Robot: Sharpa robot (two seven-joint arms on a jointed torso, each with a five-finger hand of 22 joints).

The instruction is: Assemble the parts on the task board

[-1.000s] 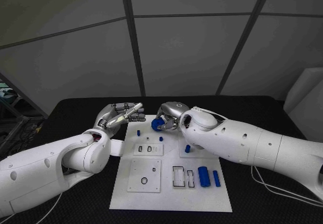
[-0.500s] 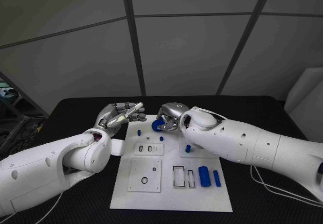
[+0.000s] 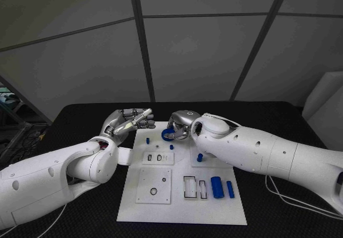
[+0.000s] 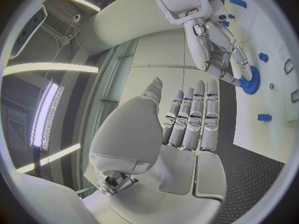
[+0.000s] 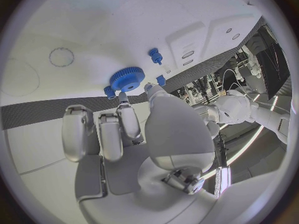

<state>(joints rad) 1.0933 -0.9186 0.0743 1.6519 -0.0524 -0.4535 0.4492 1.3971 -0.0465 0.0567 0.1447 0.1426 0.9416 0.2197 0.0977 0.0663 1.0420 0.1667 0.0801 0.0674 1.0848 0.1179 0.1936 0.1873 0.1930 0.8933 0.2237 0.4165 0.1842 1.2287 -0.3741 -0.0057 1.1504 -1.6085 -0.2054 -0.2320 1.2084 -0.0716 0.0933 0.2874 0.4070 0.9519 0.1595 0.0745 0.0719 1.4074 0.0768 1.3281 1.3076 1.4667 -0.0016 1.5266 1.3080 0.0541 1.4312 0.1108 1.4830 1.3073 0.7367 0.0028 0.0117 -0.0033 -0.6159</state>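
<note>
Toothed edges mark the blue gear (image 3: 168, 133), a small round part pinched by the right hand (image 3: 182, 124) at the far end of the flat white task board (image 3: 182, 210) (on the black desk (image 3: 286, 116)). The gear is seen slightly lower than a second ago, while the left hand (image 3: 127, 122) is held up beside the board as before, fingers (image 4: 194, 115) extended and grasping nothing.

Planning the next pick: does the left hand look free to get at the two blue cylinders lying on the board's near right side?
Probably yes: the left hand holds nothing, and nothing covers the blue cylinders; the right forearm passes beside them.

right hand (image 3: 180, 127) fingers on blue gear (image 3: 168, 133) | small blue pegs (image 3: 147, 141) just beside fingertips | left hand (image 3: 126, 121) near, fingers extended | bare board (image 3: 214, 208) well behind palm
</note>
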